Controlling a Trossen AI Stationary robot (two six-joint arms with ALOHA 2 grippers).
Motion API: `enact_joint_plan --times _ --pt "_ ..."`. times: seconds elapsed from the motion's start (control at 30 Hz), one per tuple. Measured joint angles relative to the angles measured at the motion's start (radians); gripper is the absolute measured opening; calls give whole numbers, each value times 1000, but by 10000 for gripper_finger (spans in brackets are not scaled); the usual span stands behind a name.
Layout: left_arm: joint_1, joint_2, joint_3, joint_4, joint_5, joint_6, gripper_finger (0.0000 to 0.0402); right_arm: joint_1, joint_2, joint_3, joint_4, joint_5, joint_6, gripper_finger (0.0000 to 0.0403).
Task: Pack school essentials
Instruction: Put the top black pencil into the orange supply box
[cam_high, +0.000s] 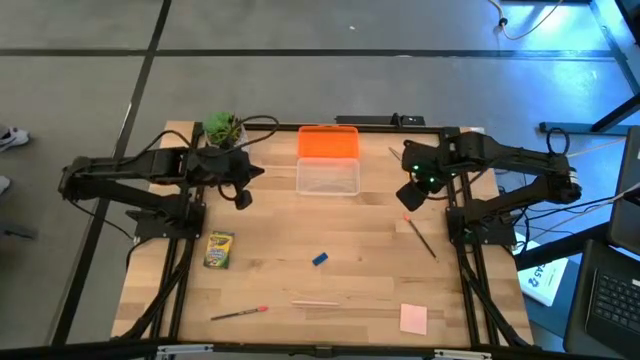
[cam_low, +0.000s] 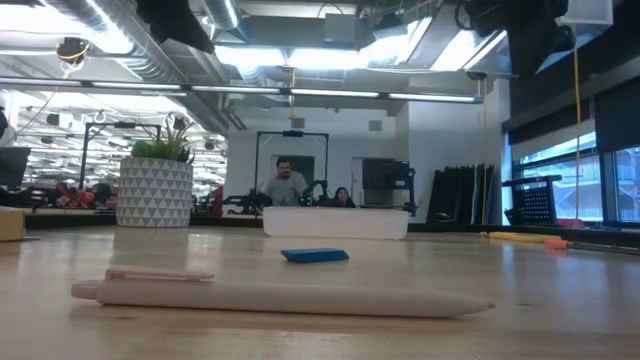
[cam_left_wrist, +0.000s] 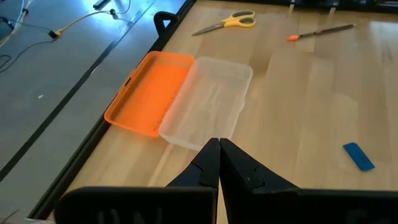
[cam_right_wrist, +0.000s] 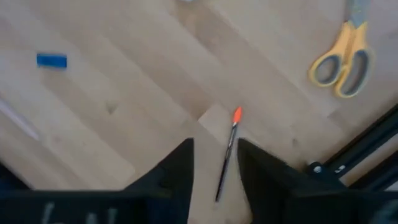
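Across the wooden surface (cam_high: 330, 225), seen from overhead, the school essentials are lying scattered. Taking the surface's centre as the dial: the green-yellow crayon box (cam_high: 218, 250) is sitting at about 8 o'clock, the small blue piece (cam_high: 320, 259) just below centre, the red-tipped pencil (cam_high: 240, 313) at 7 o'clock near the front edge, the pale thin stick (cam_high: 315, 301) at 6 o'clock, and the pink note pad (cam_high: 413, 318) at 5 o'clock. The dark pen (cam_high: 420, 236) — orange at one end — is lying at 3 o'clock, and the yellow-handled scissors (cam_right_wrist: 341, 59) are resting beyond it, close to the surface's rim.

At 12 o'clock the clear case (cam_high: 327, 177) is standing open, its orange lid (cam_high: 328, 142) folded back flat; nothing is showing inside it. A small green potted plant (cam_high: 222, 128) is standing at 10 o'clock.

The left gripper (cam_left_wrist: 219, 163) is hovering near the case — its jaws are pressed together, holding nothing. The right gripper (cam_right_wrist: 214, 163) is hanging directly over the dark pen, its jaws partly parted with one on either side of the shaft, gripping nothing.
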Motion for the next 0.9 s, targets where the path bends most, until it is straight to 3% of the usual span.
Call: enact_joint_plan --times 0.23,0.4,0.7,0.9 --pt "-34 37 70 -53 0 0 0 0 76 -38 19 -56 -71 157" --pt "-73 67 104 -78 28 19 0 1 82 -208 101 -135 -96 158" --pt "-96 101 114 -82 51 46 0 0 82 -509 372 -130 -26 158" --pt "-96 101 114 -80 50 46 0 0 82 -605 502 -101 13 158"
